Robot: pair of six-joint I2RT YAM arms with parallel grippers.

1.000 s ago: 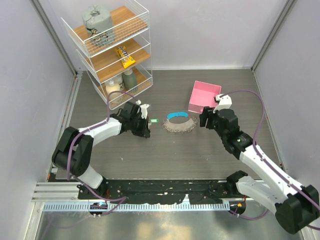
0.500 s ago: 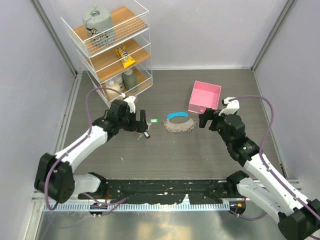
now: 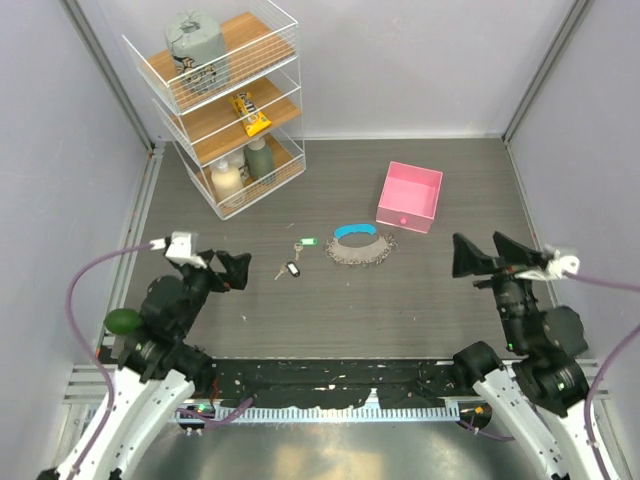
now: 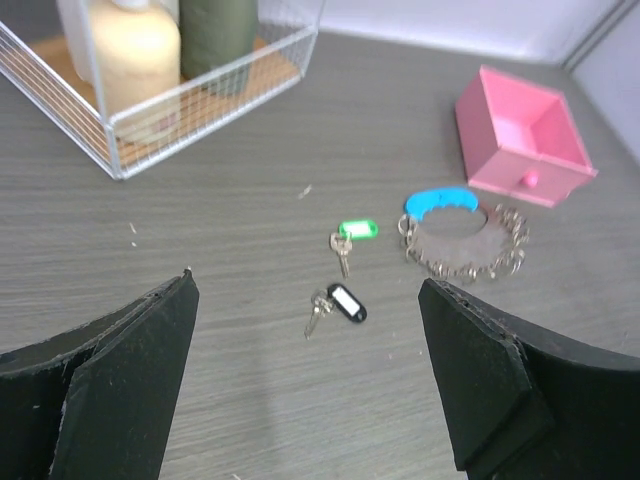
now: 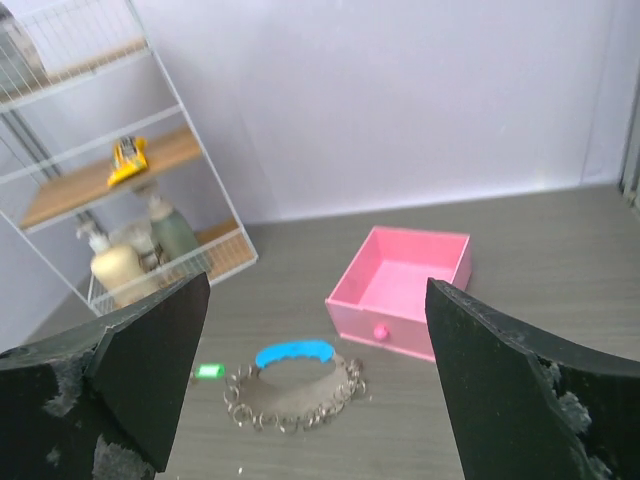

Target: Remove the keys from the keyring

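Bearing keyring [image 3: 352, 231], dark woodgrain table [image 3: 420, 300], pale-walled

Lab cell, bare partition walls [image 3: 420, 60]

Left gripper [image 3: 236, 270] hangs above the table, jaws spread wide and empty, well left of the keyring [image 3: 352, 231]. Right gripper [image 3: 478, 250], equally wide and empty, hangs well right of it.
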